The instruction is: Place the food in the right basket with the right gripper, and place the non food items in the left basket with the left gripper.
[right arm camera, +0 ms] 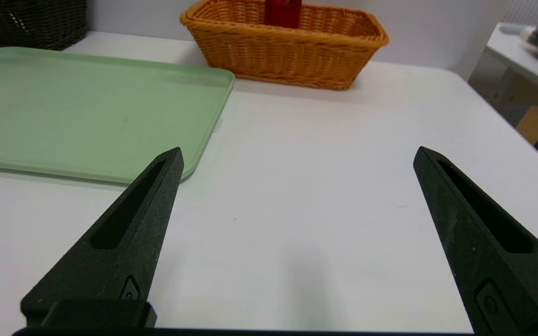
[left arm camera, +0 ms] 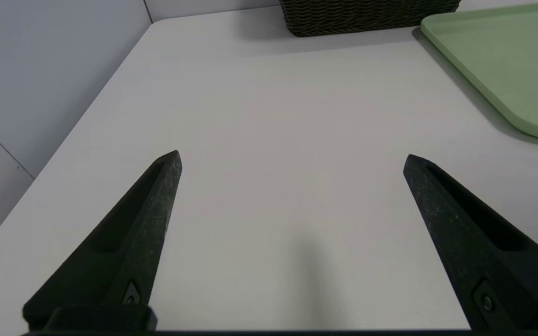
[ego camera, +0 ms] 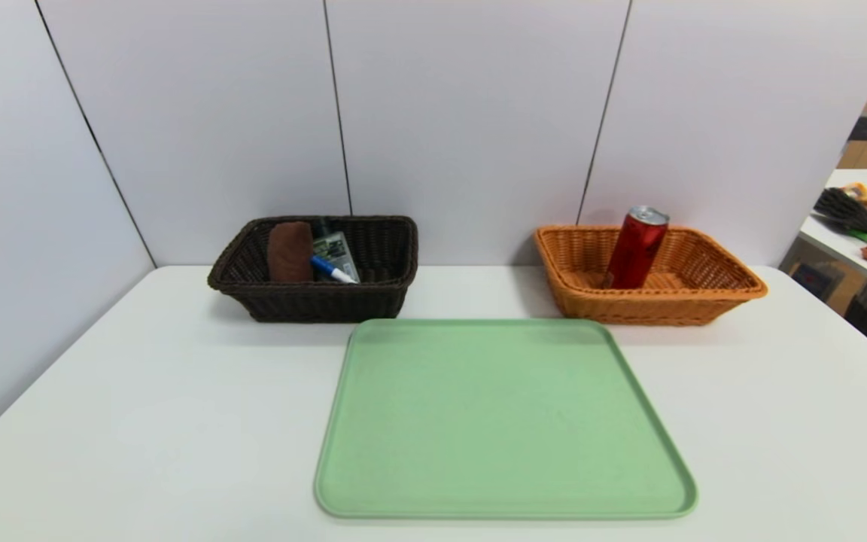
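The left gripper [left arm camera: 292, 156] and right gripper [right arm camera: 297, 154] are held level, spread wide, gripping nothing. The red can [ego camera: 635, 248] is seen leaning in the orange basket [ego camera: 704, 301]; the towel [ego camera: 290, 252], marker [ego camera: 332, 269] and what seems a bottle [ego camera: 334, 252] are held in the dark basket [ego camera: 313, 305].

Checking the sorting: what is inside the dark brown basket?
In the dark brown basket: a folded brown towel, a dark green pump bottle and a blue-capped white marker. Its floor beneath them is hidden.

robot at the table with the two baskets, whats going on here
Nothing is being handled right now. The red can stands in the orange basket. The brown towel, green pump bottle and marker lie in the dark brown basket. The green tray between them is bare. The left gripper and right gripper both hang open and empty over the white table, near its front edge.
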### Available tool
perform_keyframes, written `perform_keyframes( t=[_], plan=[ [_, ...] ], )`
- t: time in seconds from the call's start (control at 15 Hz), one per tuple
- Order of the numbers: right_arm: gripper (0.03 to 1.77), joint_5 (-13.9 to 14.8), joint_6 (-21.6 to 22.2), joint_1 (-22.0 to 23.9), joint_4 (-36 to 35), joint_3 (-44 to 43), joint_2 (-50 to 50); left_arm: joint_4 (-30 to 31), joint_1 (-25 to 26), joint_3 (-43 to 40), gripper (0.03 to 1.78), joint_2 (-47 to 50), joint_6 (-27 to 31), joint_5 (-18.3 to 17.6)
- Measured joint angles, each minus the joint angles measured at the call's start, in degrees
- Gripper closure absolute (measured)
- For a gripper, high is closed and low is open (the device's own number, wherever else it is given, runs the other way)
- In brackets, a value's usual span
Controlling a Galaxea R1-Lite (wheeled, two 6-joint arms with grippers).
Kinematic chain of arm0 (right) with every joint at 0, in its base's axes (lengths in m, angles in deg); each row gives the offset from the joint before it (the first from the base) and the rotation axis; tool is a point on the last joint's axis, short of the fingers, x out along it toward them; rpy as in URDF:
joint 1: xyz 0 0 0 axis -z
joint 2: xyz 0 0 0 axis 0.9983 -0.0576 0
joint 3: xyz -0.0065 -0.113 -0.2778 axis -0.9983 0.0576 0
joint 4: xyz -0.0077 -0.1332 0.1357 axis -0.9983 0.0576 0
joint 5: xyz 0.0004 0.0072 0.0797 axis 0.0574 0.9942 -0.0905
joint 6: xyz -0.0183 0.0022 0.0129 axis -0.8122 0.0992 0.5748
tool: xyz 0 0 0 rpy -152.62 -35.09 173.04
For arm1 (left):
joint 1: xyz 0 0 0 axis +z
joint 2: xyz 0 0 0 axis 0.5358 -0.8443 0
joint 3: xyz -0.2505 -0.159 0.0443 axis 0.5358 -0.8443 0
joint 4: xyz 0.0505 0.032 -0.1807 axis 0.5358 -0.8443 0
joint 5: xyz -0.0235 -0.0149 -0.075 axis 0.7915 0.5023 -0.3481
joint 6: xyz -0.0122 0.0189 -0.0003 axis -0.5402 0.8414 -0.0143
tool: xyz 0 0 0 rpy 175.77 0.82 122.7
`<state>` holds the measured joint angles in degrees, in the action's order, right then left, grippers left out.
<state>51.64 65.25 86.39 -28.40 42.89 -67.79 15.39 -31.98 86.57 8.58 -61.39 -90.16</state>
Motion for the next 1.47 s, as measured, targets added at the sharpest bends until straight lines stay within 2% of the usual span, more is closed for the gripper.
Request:
perform_keyframes(
  t=[0.13, 0.2, 0.33, 0.53, 0.6, 0.73, 0.8, 1.47],
  plan=[
    [0.10, 2.1, 3.8, 0.0, 0.0, 0.0, 0.0, 0.0, 0.0, 0.0, 0.12, 0.0, -1.5, 0.3],
    [0.10, 3.3, 4.2, 0.0, 0.1, 0.2, 0.0, 0.0, 0.0, 0.0, 0.12, 0.0, -2.2, 0.5],
    [0.10, 3.1, 1.3, 0.0, 0.8, 0.4, 0.0, 0.0, 0.0, 0.0, 0.12, 0.0, -2.1, 0.5],
    [0.10, 0.3, -5.9, 0.0, 2.3, 0.4, 0.0, 0.0, 0.0, 0.0, 0.12, 0.0, -2.6, 0.6],
    [0.10, 0.3, -5.0, 0.0, 2.1, 0.3, 0.0, 0.0, 0.0, 0.0, 0.12, 0.0, -2.8, 0.6],
    [0.10, 1.2, 0.2, 0.0, 1.7, 0.3, 0.0, -0.1, 0.0, 0.0, 0.12, 0.0, -2.8, 0.6],
    [0.10, 1.3, 1.3, 0.0, 1.7, 0.4, 0.0, -0.1, 0.0, 0.0, 0.12, 0.0, -2.8, 0.6],
    [0.10, 1.6, 1.5, 0.0, 1.7, 0.4, 0.0, -0.1, 0.0, 0.0, 0.12, 0.0, -2.8, 0.6]
  ],
)
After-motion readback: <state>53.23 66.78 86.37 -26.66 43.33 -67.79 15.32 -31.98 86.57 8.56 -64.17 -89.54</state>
